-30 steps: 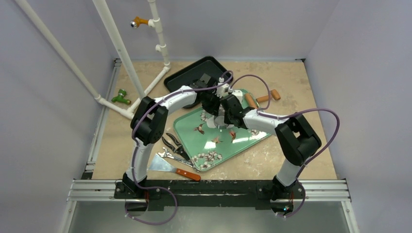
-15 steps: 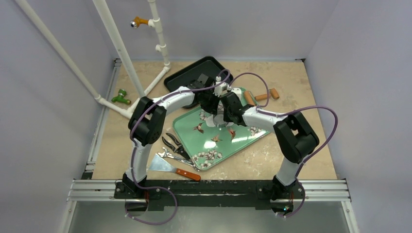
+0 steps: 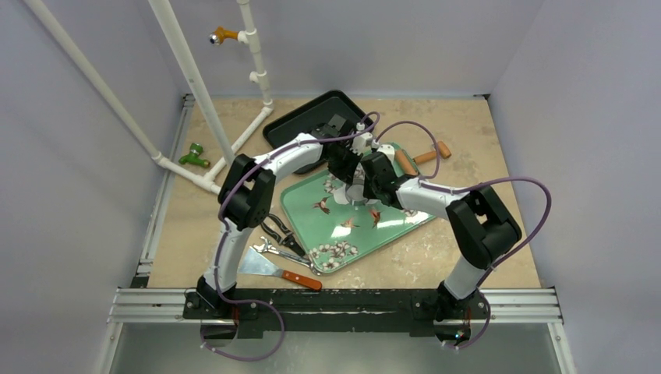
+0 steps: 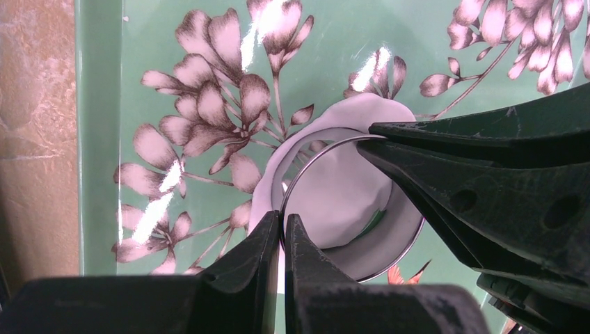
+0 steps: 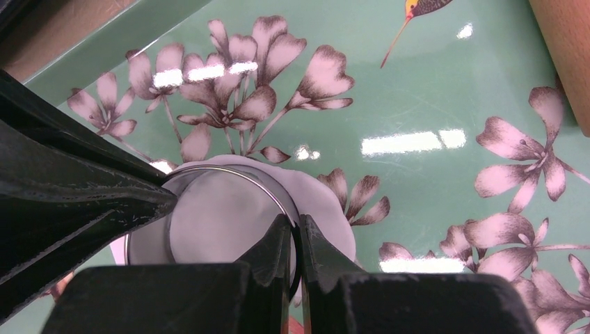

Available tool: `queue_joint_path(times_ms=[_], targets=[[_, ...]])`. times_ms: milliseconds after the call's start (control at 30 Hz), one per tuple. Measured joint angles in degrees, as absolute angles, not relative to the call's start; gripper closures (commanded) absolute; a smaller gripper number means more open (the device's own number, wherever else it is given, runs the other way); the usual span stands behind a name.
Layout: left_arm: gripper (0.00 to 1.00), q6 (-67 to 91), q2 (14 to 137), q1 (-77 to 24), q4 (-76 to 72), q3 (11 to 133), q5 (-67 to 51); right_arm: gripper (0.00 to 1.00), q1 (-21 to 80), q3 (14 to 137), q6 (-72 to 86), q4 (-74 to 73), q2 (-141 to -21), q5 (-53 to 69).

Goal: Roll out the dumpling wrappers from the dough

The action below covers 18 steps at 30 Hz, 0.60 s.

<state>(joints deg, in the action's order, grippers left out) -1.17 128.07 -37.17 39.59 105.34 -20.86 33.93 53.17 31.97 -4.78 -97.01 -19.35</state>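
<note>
A thin white dumpling wrapper of dough lies on the green flowered tray, among its blossom prints. A shiny metal ring cutter stands on the wrapper, and dough spills past the ring's edge. My left gripper is shut on the ring's thin wall on one side. On the opposite side my right gripper pinches the wall the same way. In the top view both grippers meet over the ring, which shows between them.
A wooden rolling pin lies at the tray's far right edge. A black tray sits behind. Pliers, a wrench and a scraper lie left of the green tray. White pipes stand at far left.
Both arms have shifted a little to the right over the tray, keeping their grips on the ring. The jaws have not opened.
</note>
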Motion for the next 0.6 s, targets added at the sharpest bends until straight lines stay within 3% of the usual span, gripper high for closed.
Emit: queue_joint_path(times_ms=[233,367,600], targets=[[1.0,-1.4,128.1,-37.2,39.3,105.1,-20.7,0.99,33.9,53.1,32.1,-4.8,-97.0,-19.3],[1.0,-2.0,128.1,-37.2,39.3,105.1,-20.7,0.82,33.8,53.1,32.0,-5.1,-96.6,-18.9],[1.0,-3.9,128.0,-37.5,39.4,105.1,-20.1,0.75,33.6,53.7,31.5,-6.9,-91.8,-19.2]])
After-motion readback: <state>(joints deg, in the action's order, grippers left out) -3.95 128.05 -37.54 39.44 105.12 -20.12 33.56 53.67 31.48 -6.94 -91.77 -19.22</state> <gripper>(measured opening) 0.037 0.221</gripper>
